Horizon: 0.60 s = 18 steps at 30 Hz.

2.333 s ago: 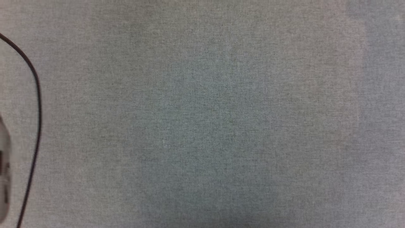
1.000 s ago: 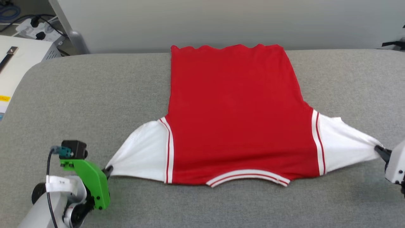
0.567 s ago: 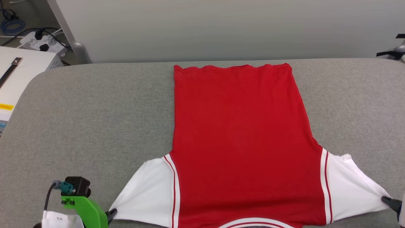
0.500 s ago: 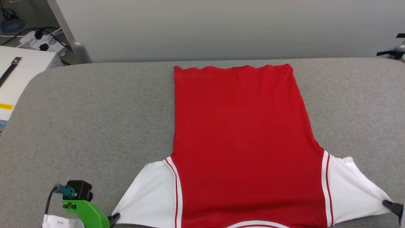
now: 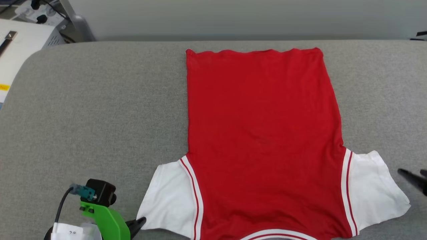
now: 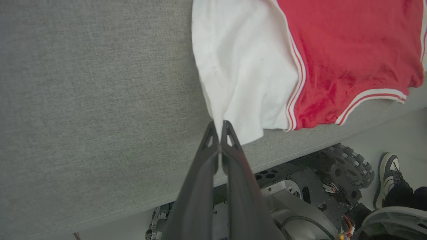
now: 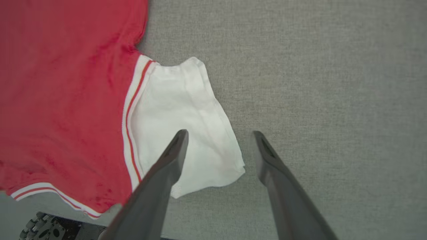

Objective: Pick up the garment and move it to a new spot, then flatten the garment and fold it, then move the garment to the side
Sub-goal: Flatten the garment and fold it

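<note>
The garment [image 5: 263, 133] lies spread flat on the grey table [image 5: 93, 110], red body toward the far edge, striped collar [image 5: 277, 233] at the near edge, no lettering showing. My left gripper [image 5: 140, 222] is at the lower left, shut on the outer corner of the white left sleeve [image 6: 240, 76]; in the left wrist view its tips [image 6: 219, 128] pinch the sleeve's edge. At the right edge my right gripper [image 5: 412, 173] stands open, apart from the white right sleeve [image 5: 373, 186]. In the right wrist view its spread fingers [image 7: 219, 135] hover over that sleeve's outer edge [image 7: 200, 133].
A white box [image 5: 20, 46] and a power strip [image 5: 36, 10] sit beyond the table's far left corner. A pale wall runs behind the table. Below the near edge are my wheeled base [image 6: 350, 163] and a person's shoe [image 6: 387, 180].
My right gripper has let go of the right sleeve and opened; that sleeve has slackened and lies flat. The left gripper still holds its sleeve corner. The head camera has shifted.
</note>
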### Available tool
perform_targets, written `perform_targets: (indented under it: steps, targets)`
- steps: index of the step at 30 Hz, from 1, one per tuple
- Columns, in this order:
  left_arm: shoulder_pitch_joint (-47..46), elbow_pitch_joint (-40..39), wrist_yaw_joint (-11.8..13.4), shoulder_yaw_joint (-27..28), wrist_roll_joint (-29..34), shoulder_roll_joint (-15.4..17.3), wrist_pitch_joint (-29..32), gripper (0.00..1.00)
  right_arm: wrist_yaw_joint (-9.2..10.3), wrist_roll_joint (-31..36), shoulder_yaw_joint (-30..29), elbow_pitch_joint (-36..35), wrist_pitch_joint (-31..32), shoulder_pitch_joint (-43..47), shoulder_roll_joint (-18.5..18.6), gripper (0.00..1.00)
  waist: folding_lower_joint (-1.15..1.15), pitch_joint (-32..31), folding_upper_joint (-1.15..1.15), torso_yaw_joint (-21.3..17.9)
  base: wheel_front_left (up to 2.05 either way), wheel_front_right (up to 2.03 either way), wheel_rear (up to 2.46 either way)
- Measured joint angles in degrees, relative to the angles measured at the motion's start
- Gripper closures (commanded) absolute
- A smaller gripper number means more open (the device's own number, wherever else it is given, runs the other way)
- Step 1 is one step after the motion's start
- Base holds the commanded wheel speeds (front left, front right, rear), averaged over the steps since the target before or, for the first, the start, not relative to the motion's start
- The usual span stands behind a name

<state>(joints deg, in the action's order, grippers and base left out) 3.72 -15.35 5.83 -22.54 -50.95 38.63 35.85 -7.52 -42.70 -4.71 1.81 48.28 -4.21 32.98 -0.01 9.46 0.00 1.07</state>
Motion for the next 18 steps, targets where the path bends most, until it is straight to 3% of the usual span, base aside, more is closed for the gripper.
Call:
perform_targets:
  steps: [4, 8, 14, 18]
  targets:
    - [0.01, -6.30, 1.77, 0.14, 0.41, 0.80, 1.29, 1.00, 0.00, 1.40, -1.90, -5.03, 7.10, -8.16, -1.42, 0.00, 0.00, 3.40, 0.00, 0.85, 0.00, 0.00, 0.00]
    - [0.00, -11.52, 2.83, 0.18, 2.55, 1.83, 1.88, 1.00, 0.00, 3.01, -2.42, -5.66, 14.47, -19.31, -2.86, 0.00, 0.01, 7.41, 0.00, 1.97, 0.00, 0.00, 0.00]
    - [-1.68, -16.30, 3.43, -1.29, 6.77, 2.53, 2.01, 1.00, 0.00, 8.38, -1.55, -0.66, 22.92, -35.40, -3.98, 0.00, 0.01, 13.80, 0.00, 4.38, 0.00, 0.00, 0.00]
    - [-3.49, -17.70, 3.46, -3.09, 8.90, 1.62, 1.99, 1.00, 0.00, 11.98, -0.03, 4.58, 24.60, -43.60, -3.76, 0.00, 0.01, 17.69, 0.00, 6.57, 0.00, 0.00, 0.00]
